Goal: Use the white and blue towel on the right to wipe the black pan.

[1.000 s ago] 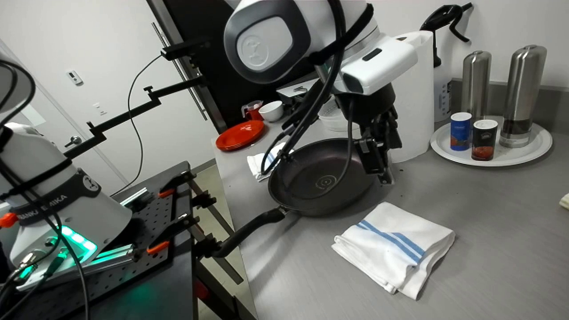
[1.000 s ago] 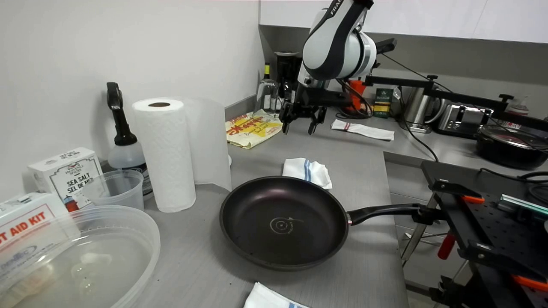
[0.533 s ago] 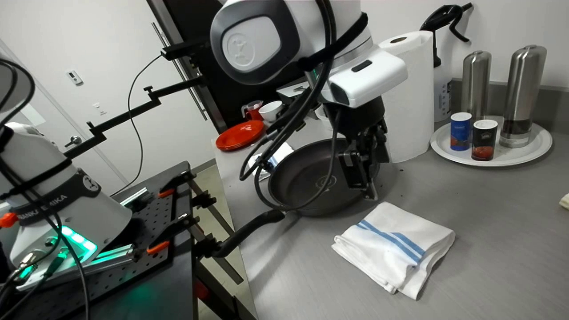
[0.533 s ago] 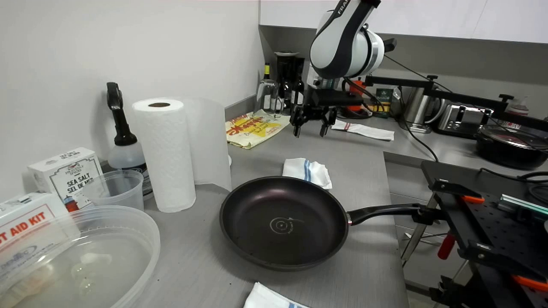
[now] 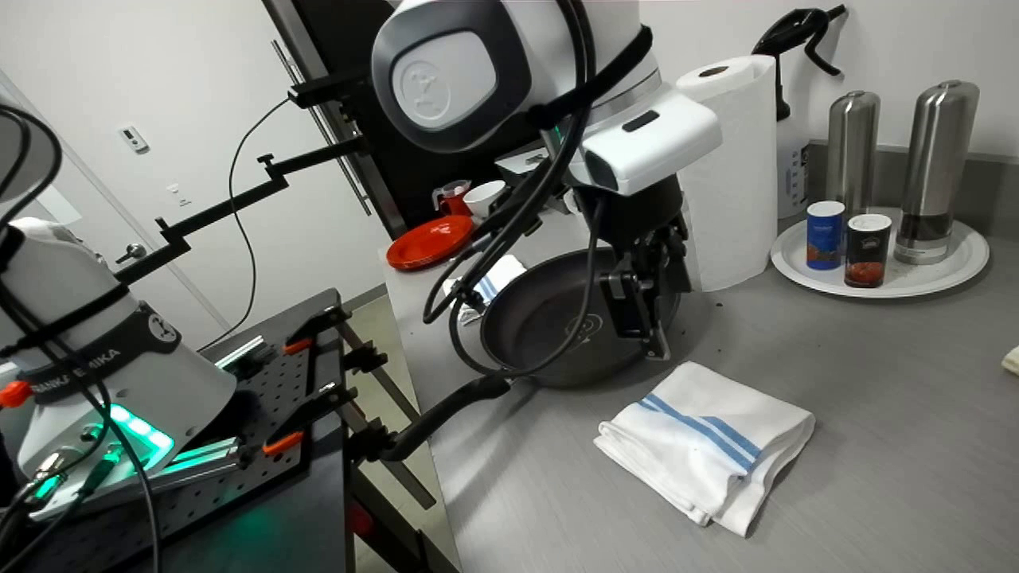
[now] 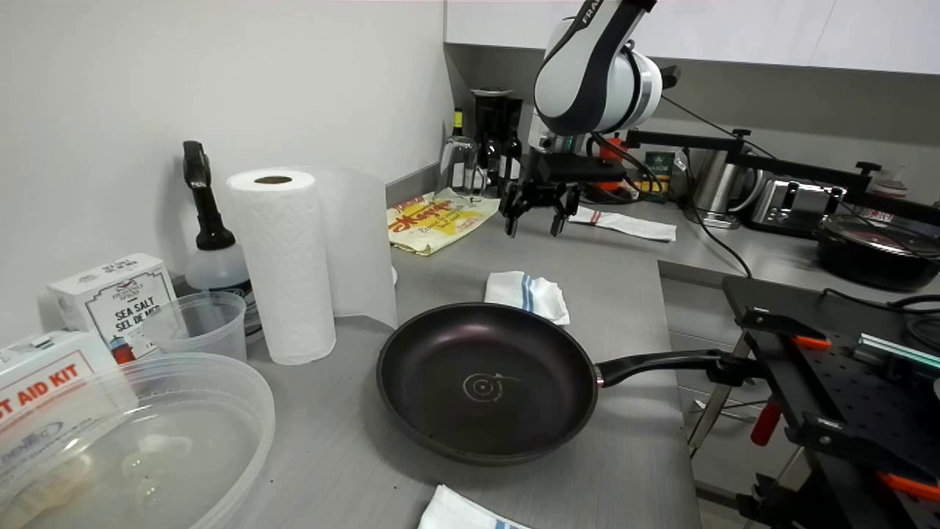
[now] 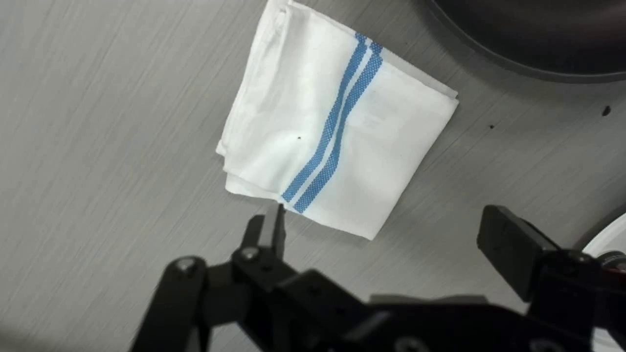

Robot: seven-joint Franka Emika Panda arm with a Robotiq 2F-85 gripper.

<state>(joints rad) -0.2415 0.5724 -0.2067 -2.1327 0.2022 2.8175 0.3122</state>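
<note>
A folded white and blue towel [image 5: 716, 430] lies flat on the grey counter beside the black pan [image 5: 533, 318]. It also shows in the wrist view [image 7: 318, 112] and behind the pan in an exterior view [image 6: 527, 294]. A similar towel [image 5: 503, 277] lies at the pan's other side, partly hidden; its corner shows in an exterior view [image 6: 470, 512]. The pan [image 6: 440, 397] is empty, its handle reaching over the counter edge. My gripper [image 7: 384, 210] is open and empty above the counter, near one edge of the towel and apart from it; it hangs pointing down [image 6: 534, 231].
A paper towel roll [image 6: 283, 272] stands beside the pan. A white plate [image 5: 967, 255] with shakers and grinders sits by the wall. Clear containers [image 6: 253, 448], a yellow bag [image 6: 433, 224] and a red dish [image 5: 430, 241] stand around. The pan handle reaches the robot's black table [image 6: 793, 367].
The gripper has moved left and slightly down in an exterior view, which is rightward in the opposite view, slowing in the last half second. The towels and pan have not moved.
</note>
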